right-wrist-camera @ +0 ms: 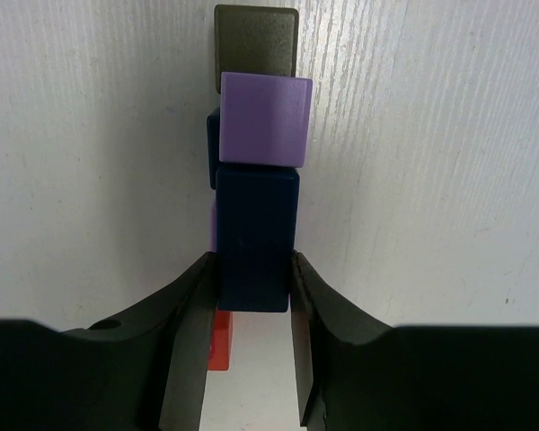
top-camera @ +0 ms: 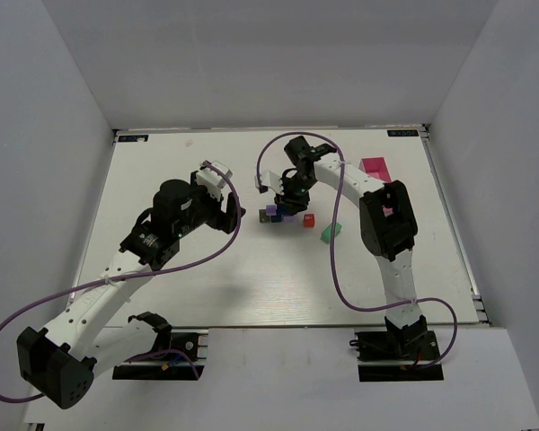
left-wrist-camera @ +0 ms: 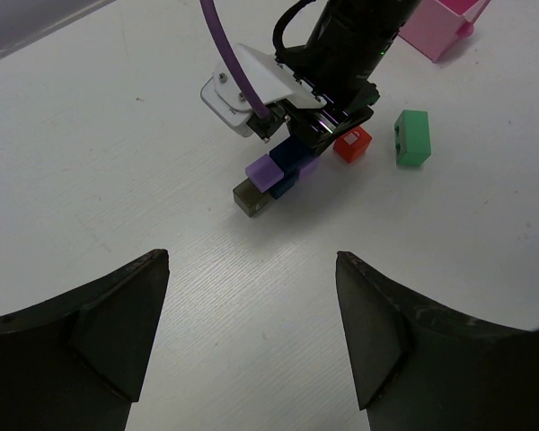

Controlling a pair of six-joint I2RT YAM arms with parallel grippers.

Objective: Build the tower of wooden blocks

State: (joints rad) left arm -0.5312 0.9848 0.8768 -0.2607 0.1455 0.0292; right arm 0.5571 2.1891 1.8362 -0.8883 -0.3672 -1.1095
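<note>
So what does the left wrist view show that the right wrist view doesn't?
Left wrist only: the green block and pink tray, plus the open left gripper. Right wrist only: how the right gripper closes on both sides of the blue block. Both: the blue block, purple block, grey block and red block.

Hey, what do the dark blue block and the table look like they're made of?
Blue block: probably painted wood. It has an even, matte navy coat and crisp square edges, though no grain shows through.
Table: looks like white laminate or painted board. Fine parallel grain-like streaks run across a dull, non-glossy surface.
</note>
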